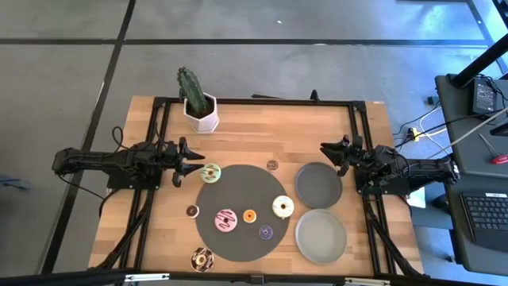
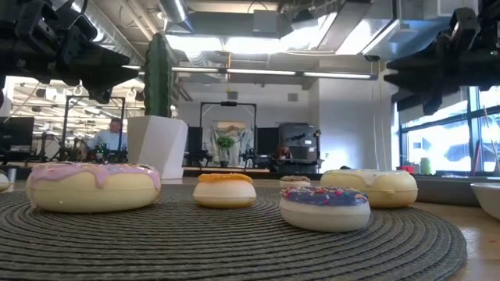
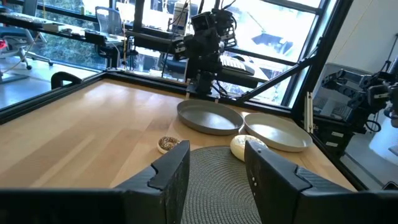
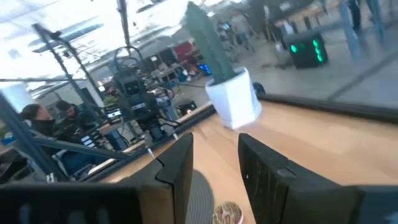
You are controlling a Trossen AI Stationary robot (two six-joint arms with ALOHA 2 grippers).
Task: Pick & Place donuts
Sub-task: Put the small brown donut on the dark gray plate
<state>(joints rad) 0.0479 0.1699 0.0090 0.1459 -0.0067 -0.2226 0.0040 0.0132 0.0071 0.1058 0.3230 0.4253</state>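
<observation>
Several toy donuts lie flat on the dark round mat [image 1: 242,210]: pale green [image 1: 211,172] at its far-left edge, pink [image 1: 227,220], mini orange [image 1: 249,215], cream [image 1: 282,207] and mini purple [image 1: 266,232]. On the bare wood rest two mini brown donuts [image 1: 192,210] [image 1: 272,165] and a chocolate-sprinkled one [image 1: 201,258]. My left gripper [image 1: 189,161] hovers open just left of the pale green donut. My right gripper [image 1: 333,152] hangs open over the far edge of the far grey plate [image 1: 318,184]. In the left wrist view the open fingers [image 3: 217,171] frame the cream donut [image 3: 241,147].
Two grey plates sit right of the mat, the near one [image 1: 321,236] in front of the far one. A cactus in a white pot [image 1: 200,111] stands at the table's far left. A black frame runs along the table's sides. Bare wood lies between the mat and the far edge.
</observation>
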